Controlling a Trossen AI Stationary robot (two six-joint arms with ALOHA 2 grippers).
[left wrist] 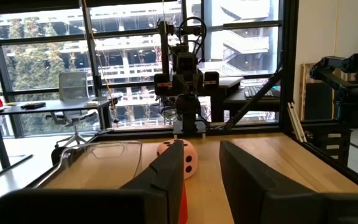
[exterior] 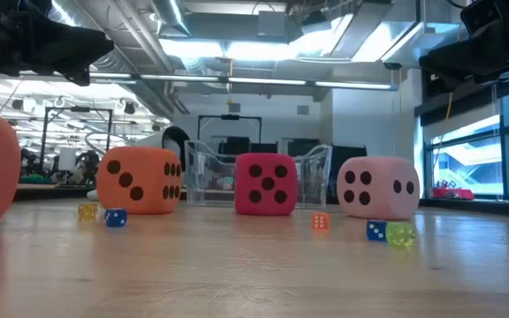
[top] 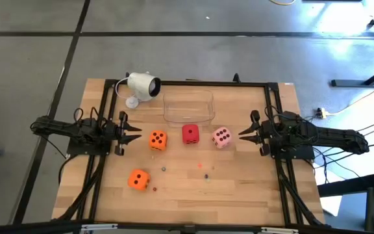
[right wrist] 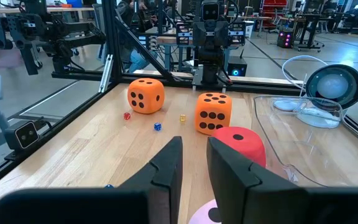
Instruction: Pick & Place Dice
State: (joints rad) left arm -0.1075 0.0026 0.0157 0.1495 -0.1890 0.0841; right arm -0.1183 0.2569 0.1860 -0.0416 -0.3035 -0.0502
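No die is picked yet: 4 soft pip-marked cubes (top: 158, 139) lie loose before the clear plastic tray (top: 188, 107). Left gripper (top: 137, 134) and right gripper (top: 241, 134) hover slightly parted, empty. Next probably calls for descending onto 1 die.

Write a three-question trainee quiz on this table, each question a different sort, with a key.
1. True or false: the left gripper is shut on the orange die nearest it.
2. Which die lies nearest the right gripper? A red die; B pale pink die; C the other orange die.
3. Fill in: the clear container holds ___ dice.

Key:
1. False; its fingers are open and apart from the die.
2. B.
3. No.
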